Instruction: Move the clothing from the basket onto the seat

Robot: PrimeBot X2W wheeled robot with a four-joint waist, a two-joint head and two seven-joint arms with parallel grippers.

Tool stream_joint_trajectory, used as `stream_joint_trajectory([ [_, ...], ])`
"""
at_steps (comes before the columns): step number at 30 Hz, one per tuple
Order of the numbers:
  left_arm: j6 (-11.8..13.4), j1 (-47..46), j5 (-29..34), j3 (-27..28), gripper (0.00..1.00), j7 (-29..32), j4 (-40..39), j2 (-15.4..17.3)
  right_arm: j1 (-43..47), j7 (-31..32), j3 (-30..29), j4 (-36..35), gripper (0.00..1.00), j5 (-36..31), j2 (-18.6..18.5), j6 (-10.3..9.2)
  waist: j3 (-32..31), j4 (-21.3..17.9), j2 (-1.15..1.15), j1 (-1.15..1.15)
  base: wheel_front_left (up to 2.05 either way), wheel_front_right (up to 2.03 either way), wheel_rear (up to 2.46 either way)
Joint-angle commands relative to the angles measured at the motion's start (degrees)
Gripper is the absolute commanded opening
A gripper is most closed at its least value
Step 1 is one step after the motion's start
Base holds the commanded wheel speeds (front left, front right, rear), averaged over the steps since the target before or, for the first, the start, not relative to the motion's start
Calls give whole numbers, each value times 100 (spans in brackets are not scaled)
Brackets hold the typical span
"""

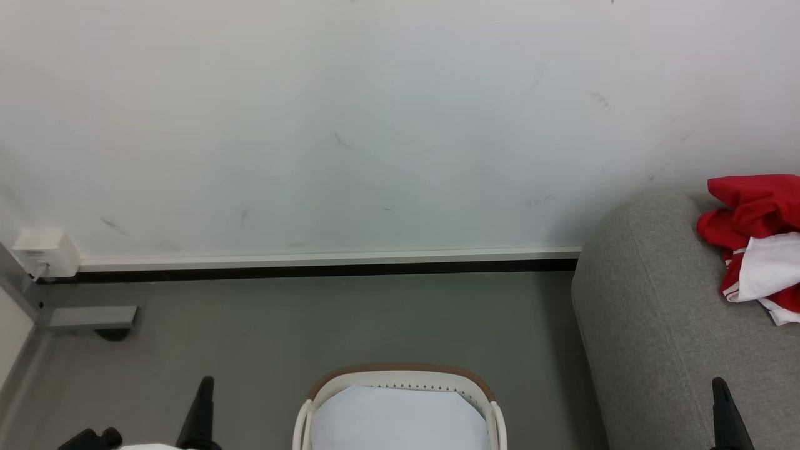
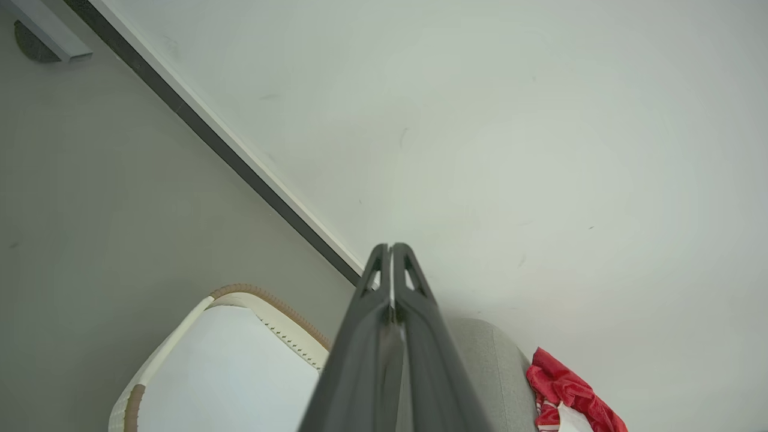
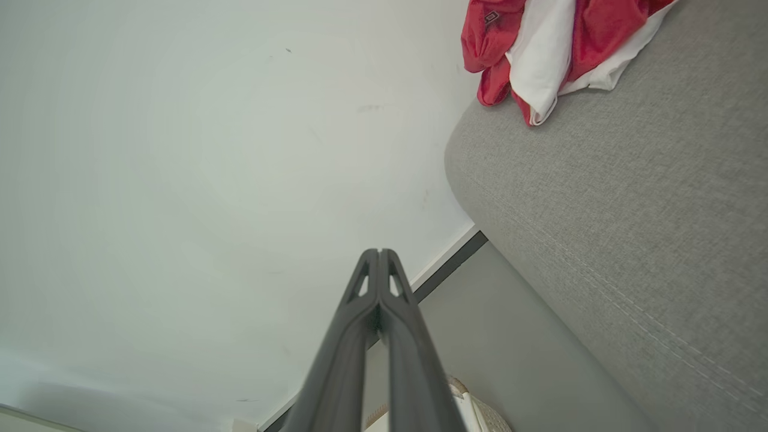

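- the clothing (image 1: 750, 209) lies bunched on the seat (image 1: 650, 325), near its rounded end; a careless sweep could knock it off.
- left end effector (image 2: 391, 247) and right end effector (image 3: 380, 252) are clenched, empty.
- the basket (image 1: 400, 374) has a white sheet (image 1: 400, 419) that could be mistaken for clothing.

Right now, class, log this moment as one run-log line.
clothing: on seat | basket: on floor, white sheet inside | left gripper: shut, empty | right gripper: shut, empty | task: looks done
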Motion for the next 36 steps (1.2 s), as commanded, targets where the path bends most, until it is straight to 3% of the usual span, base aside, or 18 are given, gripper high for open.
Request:
stream_joint_trajectory([
  [1, -38, -124, -168, 70, 0, 51, -50, -5, -146, 43, -19, -34, 0, 187, -63, -7, 5, 1, 0, 0, 0, 0, 0],
  [36, -296, -390, -2046, 419, 0, 573, -13, -176, -510, 564, -89, 51, 0, 2177, -75, -11, 114, 26, 0, 0, 0, 0, 0],
])
